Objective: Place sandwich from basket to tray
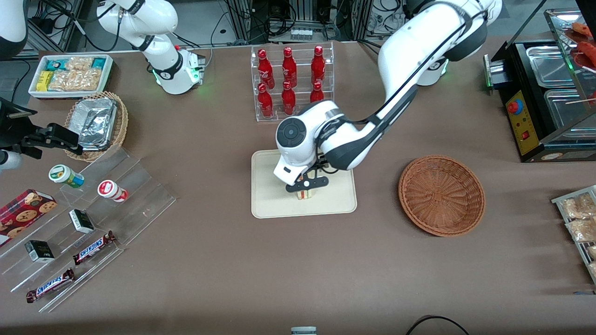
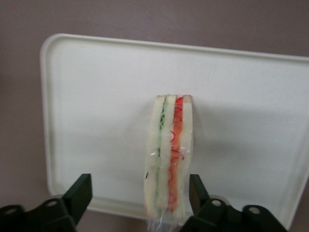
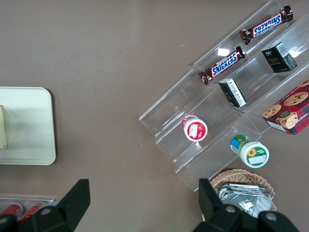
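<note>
The sandwich (image 1: 305, 194), a pale bread wedge with orange-red and green filling stripes, stands on edge on the cream tray (image 1: 272, 204), about in the middle. My left gripper (image 1: 307, 185) hangs just above it, open. In the left wrist view the sandwich (image 2: 169, 159) stands on the tray (image 2: 96, 96) between the black fingers (image 2: 82, 191) of the gripper (image 2: 140, 184). One finger is close beside it and the other is well apart. The reddish-brown wicker basket (image 1: 441, 195) lies empty toward the working arm's end of the table.
A clear rack of red bottles (image 1: 291, 81) stands just farther from the front camera than the tray. Clear stepped shelves with candy bars and cups (image 1: 93, 209) and a tan basket holding a foil container (image 1: 98, 123) lie toward the parked arm's end. A black appliance (image 1: 535, 93) stands at the working arm's end.
</note>
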